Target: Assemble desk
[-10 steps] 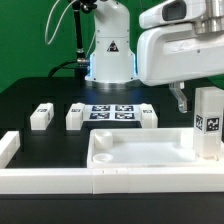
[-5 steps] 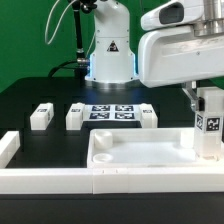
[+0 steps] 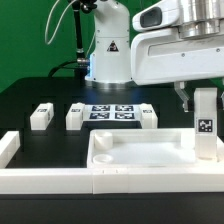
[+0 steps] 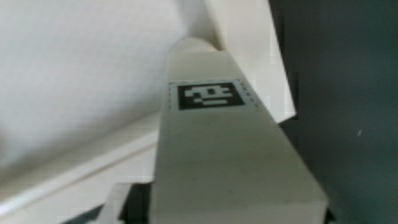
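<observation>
Nearest, behind the white border wall [image 3: 60, 180], the desk panel [image 3: 140, 150] lies rim-up. At its corner on the exterior view's right, the gripper [image 3: 198, 98] is clamped on an upright leg [image 3: 205, 130]. Turning it about its upright axis should screw it further in. Beyond, three loose legs [image 3: 75, 117] flank the marker board [image 3: 112, 111].

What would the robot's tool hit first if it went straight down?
The tool points down, shut on a leg. The leg's lower end would probably press into the desk panel near its corner first, though depth is unclear.
</observation>
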Controlling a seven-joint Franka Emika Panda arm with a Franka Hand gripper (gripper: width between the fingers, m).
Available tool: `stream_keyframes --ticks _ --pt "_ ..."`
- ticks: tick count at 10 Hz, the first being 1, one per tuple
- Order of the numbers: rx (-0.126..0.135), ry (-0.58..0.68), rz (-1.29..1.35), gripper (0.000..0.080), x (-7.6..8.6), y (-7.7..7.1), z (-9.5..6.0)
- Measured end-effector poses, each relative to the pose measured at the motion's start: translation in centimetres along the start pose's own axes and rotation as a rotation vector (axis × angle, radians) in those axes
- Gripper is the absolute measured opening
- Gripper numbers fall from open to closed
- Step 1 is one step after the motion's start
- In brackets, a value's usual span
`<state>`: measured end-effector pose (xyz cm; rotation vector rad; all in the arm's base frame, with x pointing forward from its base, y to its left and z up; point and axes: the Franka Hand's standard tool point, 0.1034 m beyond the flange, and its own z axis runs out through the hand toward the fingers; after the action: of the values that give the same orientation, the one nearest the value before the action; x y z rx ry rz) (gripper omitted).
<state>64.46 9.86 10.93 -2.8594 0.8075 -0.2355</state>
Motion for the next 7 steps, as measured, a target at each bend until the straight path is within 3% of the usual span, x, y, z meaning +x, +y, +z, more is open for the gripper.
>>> stream_keyframes --ticks 4,6,7 --pt "0.037 -0.039 0.556 0.0295 0.1 1.0 0.0" --pt "0.006 -0.088 0.749 0.0297 -1.0 0.0 -0.1" --pt "0.006 -0.09 0.727 0.0297 -1.1 0.1 -0.1"
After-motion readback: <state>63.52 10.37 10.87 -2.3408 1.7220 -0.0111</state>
